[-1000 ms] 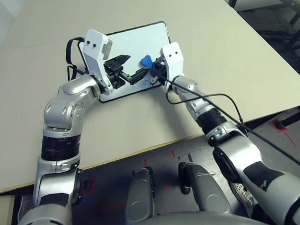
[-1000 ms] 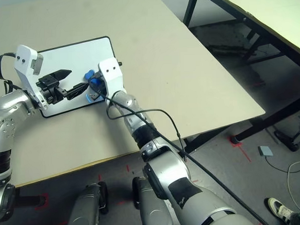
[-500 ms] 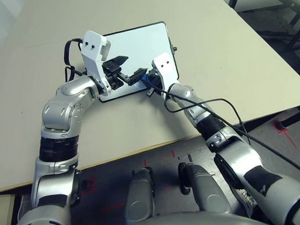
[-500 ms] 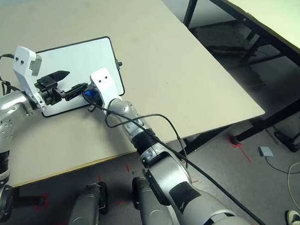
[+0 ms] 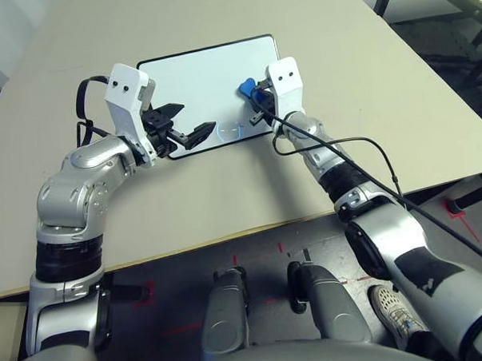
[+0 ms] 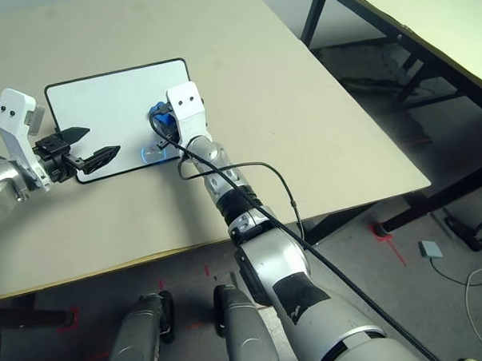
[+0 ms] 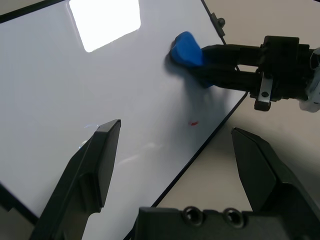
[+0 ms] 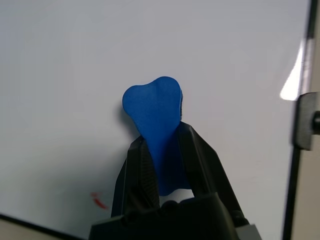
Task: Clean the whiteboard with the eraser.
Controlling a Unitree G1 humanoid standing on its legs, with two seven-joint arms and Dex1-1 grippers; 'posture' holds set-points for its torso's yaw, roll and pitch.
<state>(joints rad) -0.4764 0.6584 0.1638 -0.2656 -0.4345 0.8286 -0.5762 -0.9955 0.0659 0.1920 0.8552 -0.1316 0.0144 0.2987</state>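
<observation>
The whiteboard (image 5: 197, 82) lies flat on the beige table, white with a thin black frame. My right gripper (image 5: 252, 98) is over its right part, shut on the blue eraser (image 5: 244, 89), which rests against the board surface (image 8: 75, 75). In the right wrist view the eraser (image 8: 152, 107) sticks out past the fingers. A small red mark (image 7: 192, 122) is left near the board's near edge, also seen as a red mark (image 8: 98, 200) beside the fingers. My left gripper (image 5: 186, 124) hovers open over the near left part of the board, holding nothing.
The beige table (image 5: 366, 103) has free room around the board, and its right edge (image 6: 366, 103) drops to the floor. A black cable (image 5: 368, 155) trails from my right wrist along the forearm. Another table's black legs (image 6: 395, 38) stand at the far right.
My right gripper has carried the eraser from the board's near edge up to its far right part. The left gripper has drawn back to the left and its fingers stand as wide as before.
</observation>
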